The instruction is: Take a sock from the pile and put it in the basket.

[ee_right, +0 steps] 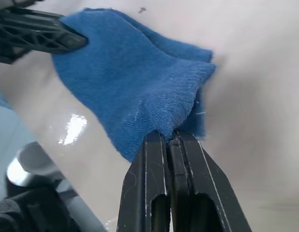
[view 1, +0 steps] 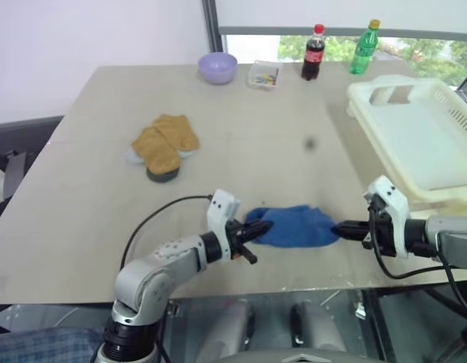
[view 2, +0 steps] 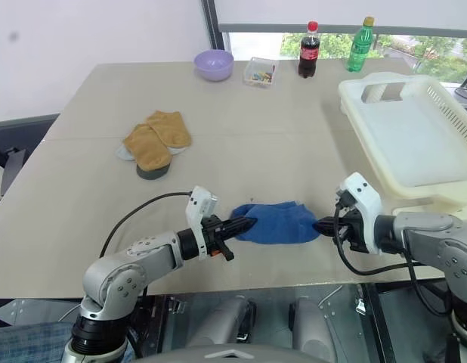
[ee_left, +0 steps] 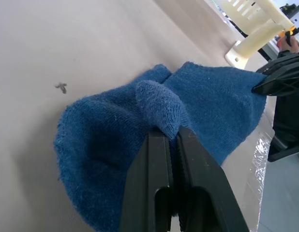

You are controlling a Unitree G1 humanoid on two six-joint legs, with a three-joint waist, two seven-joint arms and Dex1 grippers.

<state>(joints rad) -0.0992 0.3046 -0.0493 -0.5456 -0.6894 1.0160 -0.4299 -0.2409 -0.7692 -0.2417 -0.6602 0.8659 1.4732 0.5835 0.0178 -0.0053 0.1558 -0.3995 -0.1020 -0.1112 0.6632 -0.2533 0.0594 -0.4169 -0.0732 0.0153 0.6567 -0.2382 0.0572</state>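
My left gripper (view 1: 258, 229) and right gripper (view 1: 344, 228) reach toward each other over the table's (view 1: 241, 144) near edge, each clenched on one end of one blue sock (view 1: 295, 225). The basket (view 1: 419, 140) sits far right. The pile (view 1: 164, 144), two tan socks, lies far left; a bowl (view 1: 218, 67) and two bottles (view 1: 313, 53) stand farthest away.

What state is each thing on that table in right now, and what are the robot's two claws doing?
Blue sock: stretched between both grippers, near the table's front edge.
Left gripper: shut on the sock.
Right gripper: shut on the sock.
Pile: tan socks lying flat.
Basket: upright, empty.
Cola bottle: upright, capped.
Green bottle: upright, capped.
Lilac bowl: upright.
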